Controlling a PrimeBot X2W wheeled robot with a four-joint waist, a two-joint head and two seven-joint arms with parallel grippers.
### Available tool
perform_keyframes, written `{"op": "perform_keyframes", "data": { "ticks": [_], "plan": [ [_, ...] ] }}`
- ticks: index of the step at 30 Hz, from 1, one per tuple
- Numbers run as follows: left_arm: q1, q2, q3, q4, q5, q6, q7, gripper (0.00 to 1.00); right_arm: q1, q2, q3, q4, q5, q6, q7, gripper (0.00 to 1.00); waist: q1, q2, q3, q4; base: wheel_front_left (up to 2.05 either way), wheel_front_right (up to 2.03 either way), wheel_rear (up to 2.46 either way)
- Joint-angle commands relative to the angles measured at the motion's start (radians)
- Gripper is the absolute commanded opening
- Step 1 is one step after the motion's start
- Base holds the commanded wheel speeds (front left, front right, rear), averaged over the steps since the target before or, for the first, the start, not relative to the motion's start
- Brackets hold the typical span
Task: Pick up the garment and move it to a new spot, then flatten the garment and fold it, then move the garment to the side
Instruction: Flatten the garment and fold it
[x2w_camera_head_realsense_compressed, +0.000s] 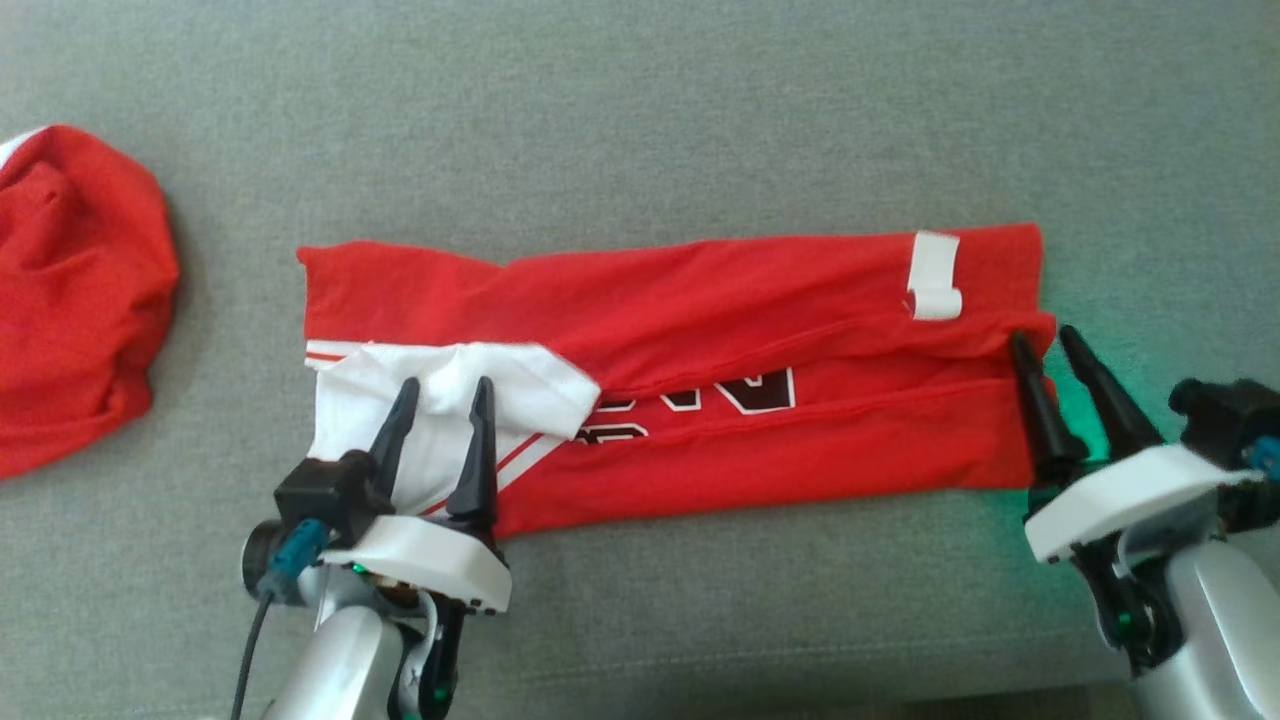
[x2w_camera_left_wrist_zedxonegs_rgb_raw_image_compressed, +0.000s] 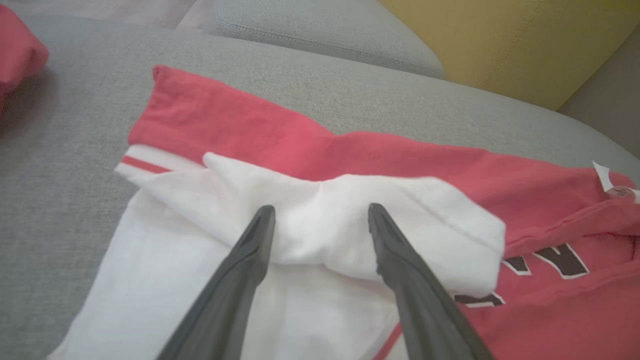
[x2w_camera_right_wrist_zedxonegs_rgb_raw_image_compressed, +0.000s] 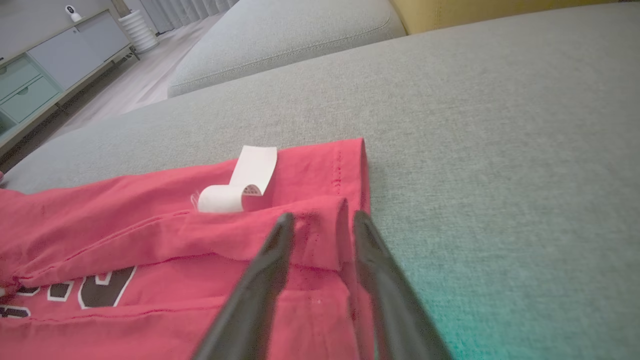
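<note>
shirt (x2w_camera_head_realsense_compressed: 760, 290) is folded into a long strip on the couch (x2w_camera_head_realsense_compressed: 640, 110), left gripper (x2w_camera_head_realsense_compressed: 447, 381) and right gripper (x2w_camera_head_realsense_compressed: 1043, 333) jaws apart at its ends, guessing cross-fold and side move remain

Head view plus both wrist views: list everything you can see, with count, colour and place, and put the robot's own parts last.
garment: one, red with a white sleeve and dark letters, folded into a long strip in the middle of the sofa
label: one, white, curled, on the garment's far right end
second garment: one, red, bunched, at the left edge of the head view
sofa: one, grey, under both garments
yellow surface: one, behind the sofa
cabinet: one, pale grey-green, with drawers, upper left of the right wrist view
left jaws: one pair, dark, open, over the white sleeve
right jaws: one pair, dark, open, either side of the folded hem at the garment's right end
</note>
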Motion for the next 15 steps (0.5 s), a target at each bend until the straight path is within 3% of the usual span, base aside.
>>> {"op": "perform_keyframes", "data": {
  "ticks": [1,11,15],
  "plan": [
    [-0.002,0.009,0.036,-0.028,0.0,0.011,-0.003,1.0,0.019,-0.001,0.0,-0.05,-0.019,-0.001,-0.005,1.0,0.0,0.0,-0.008,-0.003,0.0,0.0,0.0],
    [0.031,0.053,0.096,-0.132,0.039,0.065,-0.006,1.0,0.086,0.044,-0.061,-0.237,-0.107,-0.001,-0.027,1.0,0.0,0.0,-0.051,-0.02,0.0,0.0,0.0],
    [0.029,0.077,0.118,-0.178,0.052,0.066,-0.006,1.0,0.089,0.061,-0.077,-0.312,-0.147,-0.001,-0.009,1.0,0.0,0.0,-0.074,-0.023,0.0,0.0,0.0]
  ]
}}
